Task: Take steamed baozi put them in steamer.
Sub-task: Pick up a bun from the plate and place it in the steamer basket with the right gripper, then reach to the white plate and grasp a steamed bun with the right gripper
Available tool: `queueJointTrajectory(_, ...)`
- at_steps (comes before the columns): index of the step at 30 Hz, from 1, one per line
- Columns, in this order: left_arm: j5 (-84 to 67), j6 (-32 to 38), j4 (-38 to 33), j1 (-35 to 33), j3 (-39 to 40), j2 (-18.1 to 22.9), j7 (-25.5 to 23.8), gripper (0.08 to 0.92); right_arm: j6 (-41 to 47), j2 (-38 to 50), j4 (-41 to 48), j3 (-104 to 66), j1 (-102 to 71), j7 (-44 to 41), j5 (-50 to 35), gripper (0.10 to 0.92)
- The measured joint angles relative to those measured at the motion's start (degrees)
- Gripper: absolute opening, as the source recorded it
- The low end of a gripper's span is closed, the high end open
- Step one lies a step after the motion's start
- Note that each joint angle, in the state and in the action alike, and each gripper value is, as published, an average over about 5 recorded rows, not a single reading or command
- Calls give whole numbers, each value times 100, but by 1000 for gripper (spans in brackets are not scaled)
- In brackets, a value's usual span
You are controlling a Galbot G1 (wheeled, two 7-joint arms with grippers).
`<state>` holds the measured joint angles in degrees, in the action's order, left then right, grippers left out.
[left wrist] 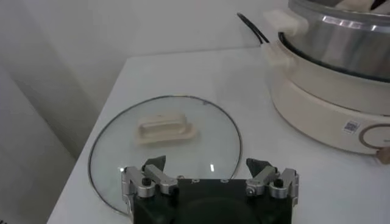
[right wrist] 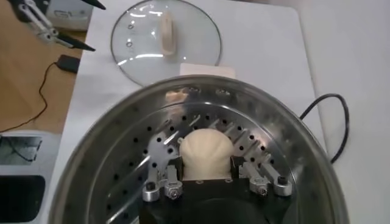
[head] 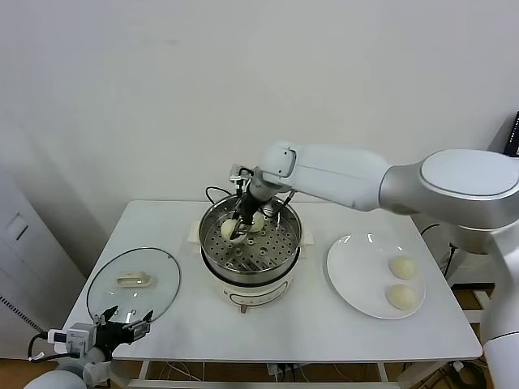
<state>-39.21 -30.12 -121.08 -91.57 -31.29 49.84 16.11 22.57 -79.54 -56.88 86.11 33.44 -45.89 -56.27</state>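
Over the wide white surface [head: 324, 324], the long white and grey right arm reaches across and down into the round, shiny stainless-steel steamer [head: 212, 251], whose perforated basket sits on a cream-white electric cooker base near the middle. To the robot's right of it lies the flat round white plate [head: 349, 279], and to the robot's left the round glass lid with its cream handle [head: 134, 281] lies flat.

Down inside the basket, the right pincer [head: 237, 229] is narrowed on a small, smooth, cream-white steamed baozi [right wrist: 206, 152], one finger on each flank, holding it low over the perforated floor. I cannot tell whether it touches the floor. Just beside it, a second bun [head: 256, 222] already rests in the basket. Two more buns [head: 403, 267] wait on the plate, well apart from the steamer.

The left pincer [left wrist: 209, 173] is parked at the near corner of the surface beside the lid, fingers wide, holding nothing.

How will these handle? By the look of them: light, soft, springy dough with a smooth skin that may dent or stick. A gentle squeeze across the widest part of the round body seems the right hold, firm enough not to slip, never enough to crush. Letting go should be slow, in case the dough clings.
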Motion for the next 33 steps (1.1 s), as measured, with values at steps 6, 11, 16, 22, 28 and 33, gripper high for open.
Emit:
queueJointTrajectory(6, -7, 11, -32, -11, -13, -10, -1, 823, 21, -188, 200, -56, -222, 87, 98, 482)
queueJointTrajectory(11, -24, 20, -41, -14, -43, -8, -2, 823, 27, -260, 300, -93, -330, 154, 147, 586)
queueJointTrajectory(16, -41, 25, -60, -18, -73, 3, -4, 823, 50, -242, 313, -124, -336, 169, 149, 724)
queueJointTrajectory(22, -50, 29, -61, -36, -116, -7, -2, 823, 44, -53, 202, -94, -148, 17, 135, 818)
queueJointTrajectory(28, -64, 38, -76, -93, -171, -1, 0, 823, -134, 495, -104, 110, 390, -464, 220, 823)
queueJointTrajectory(33, -65, 23, -127, -106, -176, 33, 9, 823, -423, 1202, -450, 446, 984, -1049, 448, 823)
